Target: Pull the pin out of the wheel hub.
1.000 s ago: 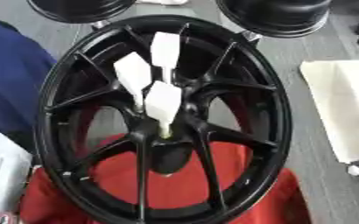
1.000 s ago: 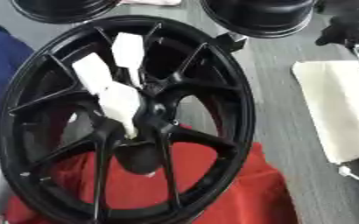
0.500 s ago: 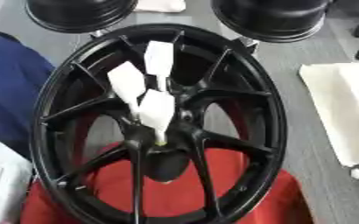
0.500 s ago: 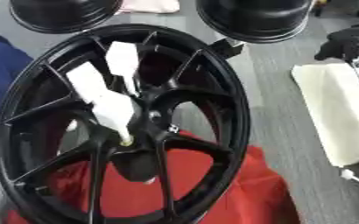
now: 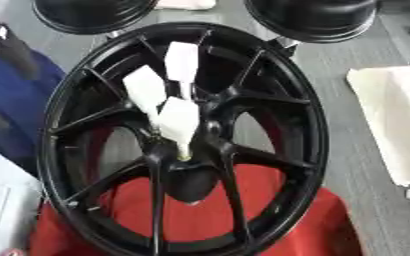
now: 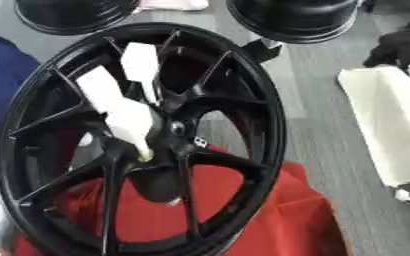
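Nearest, at 6 o'clock, a red cloth [image 5: 200, 220] lies under the lower edge of the black spoked wheel [image 5: 318, 140], with a white sheet [image 5: 3, 205] beside it at 8 o'clock. The wheel fills the middle of the view, its spokes meeting at the hub [image 6: 180, 131].

No hand reaches across the spokes to the hub. Only three white block-headed pins [image 5: 179, 119] stand out against the black wheel. Two of them fan out toward 11 and 12 o'clock. The lowest points into the hub and ends at a small pale yellowish piece [image 5: 184, 154], which I take to be the pin's lower end. It sits at the centre of the hub and looks seated, not yet drawn.

The step still to come is taking hold of the pin. The next move calls for a grip on the pin's white head, then a straight pull along its axis, away from the hub, without twisting against the spokes.

Farther out, blue fabric [image 5: 16, 95] lies at 9 o'clock and a cream cloth [image 5: 392, 120] at 3 o'clock. Farthest off are two black round objects, one at 11 o'clock [image 5: 90, 12] and one at 1 o'clock [image 5: 318, 15].
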`<action>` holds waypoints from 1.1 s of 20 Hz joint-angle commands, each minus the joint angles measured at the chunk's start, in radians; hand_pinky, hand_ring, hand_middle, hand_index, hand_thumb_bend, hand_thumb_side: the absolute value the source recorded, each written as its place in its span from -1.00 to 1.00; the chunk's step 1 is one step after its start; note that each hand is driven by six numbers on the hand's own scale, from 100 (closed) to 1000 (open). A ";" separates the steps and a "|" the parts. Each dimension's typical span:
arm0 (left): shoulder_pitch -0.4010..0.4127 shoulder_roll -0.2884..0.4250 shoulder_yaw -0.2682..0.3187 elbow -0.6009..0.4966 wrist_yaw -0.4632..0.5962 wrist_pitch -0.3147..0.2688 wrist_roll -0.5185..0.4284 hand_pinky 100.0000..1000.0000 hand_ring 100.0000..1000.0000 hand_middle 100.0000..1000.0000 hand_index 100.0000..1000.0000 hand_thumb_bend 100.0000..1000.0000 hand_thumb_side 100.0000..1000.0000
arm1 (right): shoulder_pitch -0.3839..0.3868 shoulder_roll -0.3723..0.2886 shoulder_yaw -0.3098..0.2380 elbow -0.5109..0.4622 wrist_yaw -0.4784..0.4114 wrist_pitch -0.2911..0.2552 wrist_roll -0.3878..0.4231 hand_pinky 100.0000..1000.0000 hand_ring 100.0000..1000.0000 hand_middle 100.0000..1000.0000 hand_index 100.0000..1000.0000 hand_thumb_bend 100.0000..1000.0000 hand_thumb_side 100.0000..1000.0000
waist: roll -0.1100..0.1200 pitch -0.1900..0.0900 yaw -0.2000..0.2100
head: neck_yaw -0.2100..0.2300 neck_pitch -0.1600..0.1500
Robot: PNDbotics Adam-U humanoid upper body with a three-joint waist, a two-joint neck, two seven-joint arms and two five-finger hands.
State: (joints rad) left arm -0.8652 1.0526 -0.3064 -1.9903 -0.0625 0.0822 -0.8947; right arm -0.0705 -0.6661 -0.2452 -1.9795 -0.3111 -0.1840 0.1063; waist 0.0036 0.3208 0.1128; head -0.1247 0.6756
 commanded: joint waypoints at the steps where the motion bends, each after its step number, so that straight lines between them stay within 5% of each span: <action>1: -0.056 -0.017 -0.055 -0.009 -0.016 0.020 -0.012 0.68 0.61 0.50 0.62 -0.57 -0.09 | -0.010 -0.036 -0.003 -0.021 -0.011 0.001 0.007 0.52 0.18 0.11 0.36 -1.00 0.14 | -0.002 -0.033 -0.005 | 0.007 0.000; 9: -0.203 -0.152 -0.147 0.100 -0.035 0.022 -0.012 0.65 0.60 0.49 0.63 -0.64 -0.18 | -0.024 -0.033 0.007 -0.021 -0.025 0.002 0.023 0.52 0.18 0.11 0.36 -1.00 0.14 | -0.010 -0.038 -0.022 | 0.034 -0.008; 16: -0.254 -0.215 -0.173 0.207 -0.073 -0.026 -0.012 0.68 0.68 0.61 0.66 -0.74 -0.72 | -0.030 -0.023 0.010 -0.021 -0.028 0.009 0.032 0.52 0.18 0.10 0.36 -1.00 0.15 | -0.008 -0.025 -0.030 | 0.039 -0.012; 22: -0.276 -0.244 -0.177 0.258 -0.076 -0.054 -0.012 0.70 0.71 0.65 0.71 -0.69 -0.80 | -0.036 -0.017 0.013 -0.021 -0.026 0.014 0.041 0.52 0.18 0.10 0.35 -1.00 0.16 | -0.006 -0.010 -0.036 | 0.057 -0.018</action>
State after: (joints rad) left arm -1.1196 0.8000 -0.4899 -1.7381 -0.1380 0.0363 -0.9077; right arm -0.0975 -0.6642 -0.2270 -1.9795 -0.3288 -0.1673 0.1409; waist -0.0021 0.3277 0.0782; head -0.0736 0.6716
